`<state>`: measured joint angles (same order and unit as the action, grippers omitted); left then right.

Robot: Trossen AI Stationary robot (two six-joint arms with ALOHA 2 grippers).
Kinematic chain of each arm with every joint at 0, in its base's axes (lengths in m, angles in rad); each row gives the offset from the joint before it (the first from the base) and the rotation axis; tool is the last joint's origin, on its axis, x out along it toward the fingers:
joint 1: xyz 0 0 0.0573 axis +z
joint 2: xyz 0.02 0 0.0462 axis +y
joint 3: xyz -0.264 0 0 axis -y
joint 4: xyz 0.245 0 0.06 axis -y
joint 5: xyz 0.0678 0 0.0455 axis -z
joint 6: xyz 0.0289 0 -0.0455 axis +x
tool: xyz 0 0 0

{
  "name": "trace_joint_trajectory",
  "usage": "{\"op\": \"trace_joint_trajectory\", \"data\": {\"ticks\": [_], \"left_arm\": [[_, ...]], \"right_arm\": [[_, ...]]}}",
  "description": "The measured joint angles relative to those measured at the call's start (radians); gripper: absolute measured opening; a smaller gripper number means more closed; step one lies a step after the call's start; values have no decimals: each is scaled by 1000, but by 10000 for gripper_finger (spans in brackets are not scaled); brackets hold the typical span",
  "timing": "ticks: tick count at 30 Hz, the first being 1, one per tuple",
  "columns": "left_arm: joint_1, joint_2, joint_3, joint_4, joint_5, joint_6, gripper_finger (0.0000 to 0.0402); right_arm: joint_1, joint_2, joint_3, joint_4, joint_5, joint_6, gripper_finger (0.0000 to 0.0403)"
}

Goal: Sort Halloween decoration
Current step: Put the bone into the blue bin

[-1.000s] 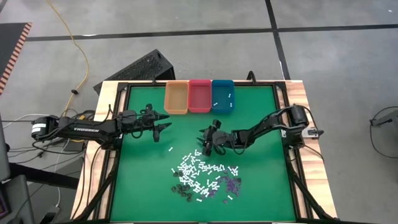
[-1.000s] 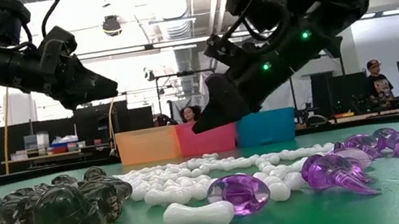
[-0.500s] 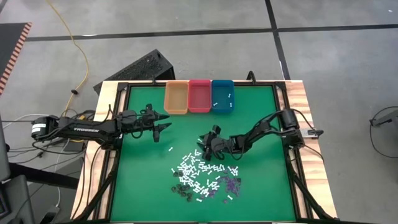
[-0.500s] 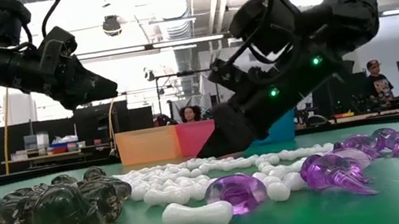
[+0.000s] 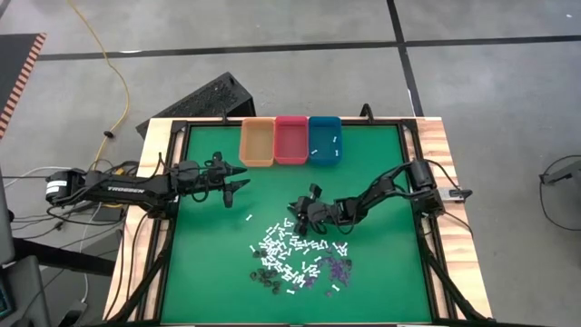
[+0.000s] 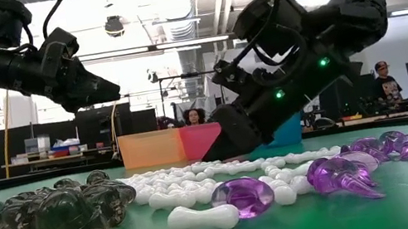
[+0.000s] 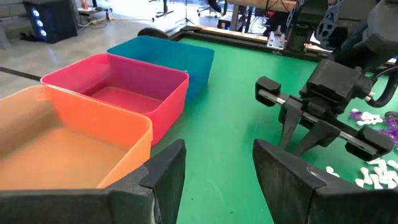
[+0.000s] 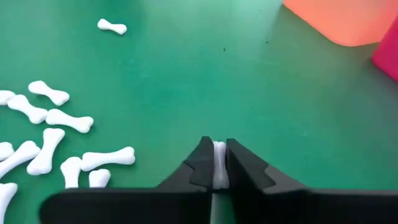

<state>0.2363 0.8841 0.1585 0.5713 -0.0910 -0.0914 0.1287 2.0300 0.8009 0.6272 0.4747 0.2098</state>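
High view: the right claw (image 5: 297, 214) sits low at the far edge of the heap of Halloween decoration (image 5: 298, 257) on the green worktop (image 5: 381, 272). The left claw (image 5: 238, 176) hangs well clear of the heap, nearer the orange bin (image 5: 257, 142).
Low view: the right claw (image 6: 225, 140) is down at the white bones (image 6: 198, 174) on the heap's far side, with the pink bin (image 6: 209, 140) and the teal bin (image 6: 286, 128) behind it. Clear dark pieces (image 6: 49, 213) and purple pieces (image 6: 341, 174) lie on the near side.
Left wrist view: the left claw (image 7: 214, 180) stands wide and carries nothing.
Right wrist view: the right claw (image 8: 214, 163) is nipped onto one white bone (image 8: 219, 163), pinched upright between its tips beside the heap.
Doing it well: lift straight up so neighbouring bones are not dragged. Judging by the white pieces already in the teal bin, carry it there and let go low over that bin.
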Motion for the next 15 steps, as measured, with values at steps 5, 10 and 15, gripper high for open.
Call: {"op": "trace_joint_trajectory", "data": {"ticks": [5,10,15], "left_arm": [[0,0,0,0,0,-1,178],[0,0,0,-1,0,-2,178],[0,0,0,-1,0,-3,178]], "right_arm": [[0,2,-2,-13,2,-1,23],[0,3,-3,-6,3,-1,21],[0,-29,-5,-2,10,-18,21]]}}
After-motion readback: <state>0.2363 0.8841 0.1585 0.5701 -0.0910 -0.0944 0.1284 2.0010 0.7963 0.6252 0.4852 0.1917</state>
